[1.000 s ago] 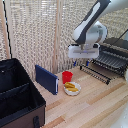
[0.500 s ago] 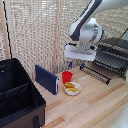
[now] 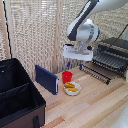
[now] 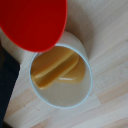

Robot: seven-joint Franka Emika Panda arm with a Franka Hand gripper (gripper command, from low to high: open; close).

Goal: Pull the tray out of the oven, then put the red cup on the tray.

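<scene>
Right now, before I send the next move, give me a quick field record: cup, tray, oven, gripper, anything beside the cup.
red cup: upright on the wooden table, not on the tray
tray: pulled out over the open oven door
oven: door down
gripper: above the cup, holding nothing; jaws open
white bowl: with yellow food, right next to the cup
blue box: to the exterior view's left of the cup

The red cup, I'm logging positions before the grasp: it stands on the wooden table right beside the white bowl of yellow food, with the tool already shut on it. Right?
Not quite. The red cup does stand on the wooden table beside the white bowl of yellow food, but the tool is not shut on it. The exterior view shows it above the cup, clear of it.
</scene>
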